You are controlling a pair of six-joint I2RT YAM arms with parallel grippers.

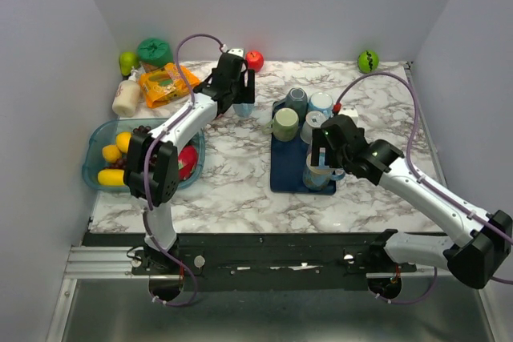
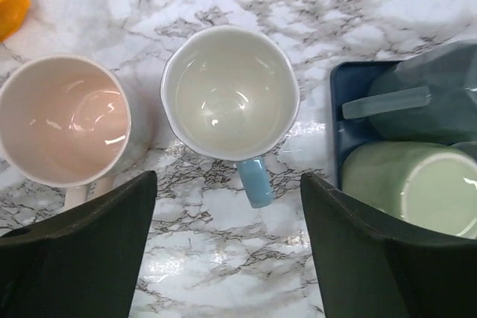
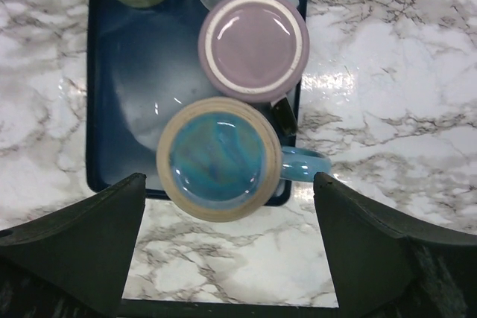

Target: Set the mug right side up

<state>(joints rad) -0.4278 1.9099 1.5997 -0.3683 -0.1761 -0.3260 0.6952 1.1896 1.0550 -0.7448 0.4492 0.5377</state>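
A blue mug (image 3: 218, 158) with a tan foot ring stands upside down on the near right corner of the navy tray (image 3: 127, 109), its handle pointing right. My right gripper (image 3: 227, 251) is open and hovers just above it, a little to the near side; in the top view the gripper (image 1: 321, 158) covers only part of the mug's far edge. A purple mug (image 3: 253, 45) stands upside down just behind it. My left gripper (image 2: 227, 251) is open and empty above an upright white mug with a blue handle (image 2: 229, 94), next to an upright pink mug (image 2: 63, 118).
Upside-down green (image 1: 285, 124) and grey-blue (image 1: 296, 100) mugs share the tray. A blue bin of fruit (image 1: 96, 158) sits at the left. An orange packet (image 1: 164, 84), a white bottle (image 1: 127, 98), a red apple (image 1: 254, 60) and a green ball (image 1: 368, 61) line the back.
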